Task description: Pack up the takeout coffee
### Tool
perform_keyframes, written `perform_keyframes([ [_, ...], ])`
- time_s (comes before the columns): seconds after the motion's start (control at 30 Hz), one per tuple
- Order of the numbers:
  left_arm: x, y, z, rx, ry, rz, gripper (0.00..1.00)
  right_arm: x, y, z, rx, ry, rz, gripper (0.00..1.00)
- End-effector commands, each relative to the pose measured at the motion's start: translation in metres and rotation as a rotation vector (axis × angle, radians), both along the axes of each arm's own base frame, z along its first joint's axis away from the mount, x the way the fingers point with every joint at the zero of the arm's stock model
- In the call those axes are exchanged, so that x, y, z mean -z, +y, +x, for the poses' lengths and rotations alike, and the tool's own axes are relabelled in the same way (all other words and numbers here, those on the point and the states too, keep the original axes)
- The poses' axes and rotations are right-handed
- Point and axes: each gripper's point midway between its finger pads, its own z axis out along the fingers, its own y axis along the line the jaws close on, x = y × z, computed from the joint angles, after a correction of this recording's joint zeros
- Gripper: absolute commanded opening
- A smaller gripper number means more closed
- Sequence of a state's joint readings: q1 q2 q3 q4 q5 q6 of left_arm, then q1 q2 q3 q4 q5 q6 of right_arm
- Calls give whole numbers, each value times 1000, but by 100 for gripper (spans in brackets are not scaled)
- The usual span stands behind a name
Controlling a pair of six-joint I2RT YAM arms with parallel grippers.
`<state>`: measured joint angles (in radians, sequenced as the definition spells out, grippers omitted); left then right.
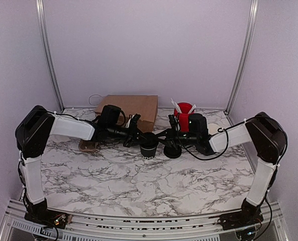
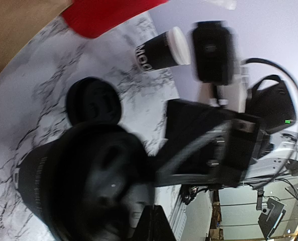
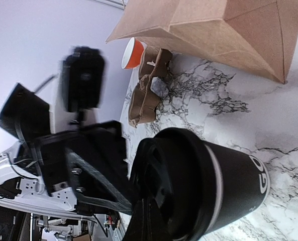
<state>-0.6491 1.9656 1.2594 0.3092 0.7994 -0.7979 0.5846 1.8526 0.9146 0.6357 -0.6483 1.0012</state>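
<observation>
Two arms are meeting at mid-table, where the takeout coffee point(image 1: 149, 148) is standing upright on the marble table point(image 1: 138, 191), wearing a black lid point(image 3: 174, 186), just in front of the brown paper bag point(image 1: 131, 105). The left gripper point(image 1: 140, 135) and right gripper point(image 1: 160, 138) are reaching the lid's rim from opposite sides, jaws closed. Whether either is pinching its edge is unclear.

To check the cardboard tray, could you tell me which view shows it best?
Right wrist: the tray shows clearly, beside the bag. The top view shows only a part past the left arm; the left wrist view shows none.
</observation>
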Motion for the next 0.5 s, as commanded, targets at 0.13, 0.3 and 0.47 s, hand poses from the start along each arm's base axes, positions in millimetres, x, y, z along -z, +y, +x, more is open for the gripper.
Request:
perform_keyframes([
  [0.13, 57, 12, -2, -34, 107, 99, 0, 32, -6, -5, 12, 93, -78, 0],
  [0.3, -8, 6, 1, -11, 7, 15, 0, 33, -5, -4, 12, 92, -79, 0],
  [0.47, -61, 6, 0, -3, -86, -54, 0, 34, -5, -3, 12, 93, -79, 0],
])
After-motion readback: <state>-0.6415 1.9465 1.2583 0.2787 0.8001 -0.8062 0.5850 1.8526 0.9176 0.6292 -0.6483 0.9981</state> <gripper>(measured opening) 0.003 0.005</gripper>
